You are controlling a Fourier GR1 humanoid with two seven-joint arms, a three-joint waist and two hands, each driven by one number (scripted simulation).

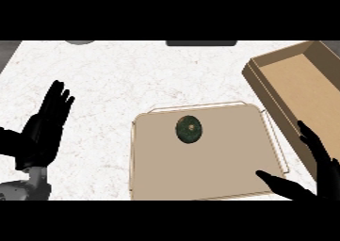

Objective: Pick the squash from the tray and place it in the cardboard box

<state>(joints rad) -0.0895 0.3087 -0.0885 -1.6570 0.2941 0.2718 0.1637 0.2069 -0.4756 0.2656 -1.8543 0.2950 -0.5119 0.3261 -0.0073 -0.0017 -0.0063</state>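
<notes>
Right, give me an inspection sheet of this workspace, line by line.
Surface: white speckled counter.
Job's things: dark green squash lies on the tan tray; cardboard box stands open at the tray's right, nothing seen inside.
Clutter: two dark objects cut off at the far edge, grey one and dark one.
Hands: left hand open, resting at left; right hand open by the tray's right edge.
Cables: nothing seen.
Surroundings: nothing seen.
</notes>
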